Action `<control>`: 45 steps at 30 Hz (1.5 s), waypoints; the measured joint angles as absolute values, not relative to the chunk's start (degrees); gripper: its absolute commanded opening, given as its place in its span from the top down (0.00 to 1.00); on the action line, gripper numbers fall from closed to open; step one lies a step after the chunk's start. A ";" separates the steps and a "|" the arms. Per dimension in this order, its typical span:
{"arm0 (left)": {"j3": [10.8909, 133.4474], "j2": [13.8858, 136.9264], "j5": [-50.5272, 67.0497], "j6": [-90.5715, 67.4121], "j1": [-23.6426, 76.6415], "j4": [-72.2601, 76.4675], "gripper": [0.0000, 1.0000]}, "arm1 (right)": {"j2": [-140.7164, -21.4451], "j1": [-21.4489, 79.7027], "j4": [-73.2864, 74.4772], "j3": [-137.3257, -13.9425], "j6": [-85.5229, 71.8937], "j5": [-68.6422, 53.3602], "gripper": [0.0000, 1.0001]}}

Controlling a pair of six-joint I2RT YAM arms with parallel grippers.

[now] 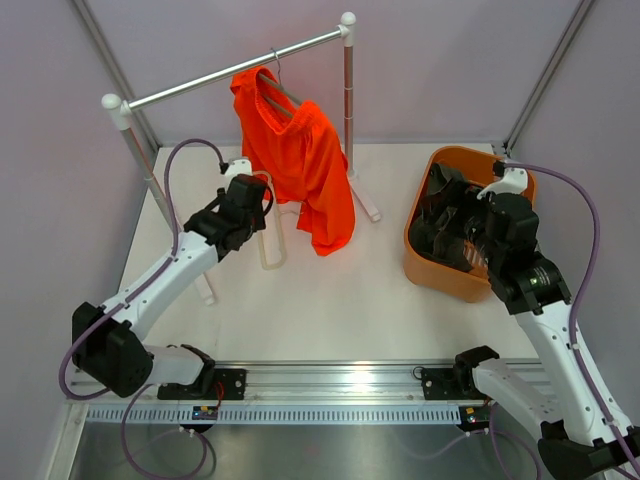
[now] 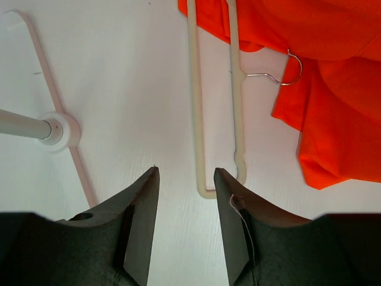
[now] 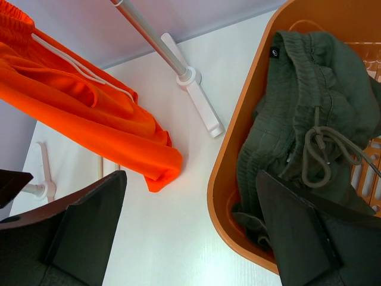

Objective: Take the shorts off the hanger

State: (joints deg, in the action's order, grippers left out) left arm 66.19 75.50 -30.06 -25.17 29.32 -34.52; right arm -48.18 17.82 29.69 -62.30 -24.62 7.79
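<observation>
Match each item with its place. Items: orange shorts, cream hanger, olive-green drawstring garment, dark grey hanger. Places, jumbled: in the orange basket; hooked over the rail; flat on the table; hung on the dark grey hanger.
Items
1. orange shorts
2. cream hanger
3. olive-green drawstring garment
4. dark grey hanger

Places
A. in the orange basket
B. hooked over the rail
C. flat on the table
D. hung on the dark grey hanger

Pairs: 1-D; 2-C; 3-A; 4-B
</observation>
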 measured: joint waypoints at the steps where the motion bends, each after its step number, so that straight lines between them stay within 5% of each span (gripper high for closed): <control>1: 65.80 75.57 -30.63 -25.74 29.74 -33.93 0.51 | -48.01 17.82 29.69 -62.30 -24.62 7.79 0.00; 25: 90.15 115.92 -36.51 -27.53 30.50 -32.23 0.53 | -44.62 17.82 30.11 -60.90 -22.39 8.36 0.00; 45: 81.54 118.91 -34.72 -28.49 29.71 -27.46 0.54 | -42.48 17.82 31.64 -58.81 -22.22 8.51 0.00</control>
State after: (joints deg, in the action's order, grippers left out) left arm 81.54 118.91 -34.72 -28.49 29.71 -27.46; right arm -42.48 17.82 31.64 -58.81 -22.22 8.51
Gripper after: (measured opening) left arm 0.458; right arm 0.993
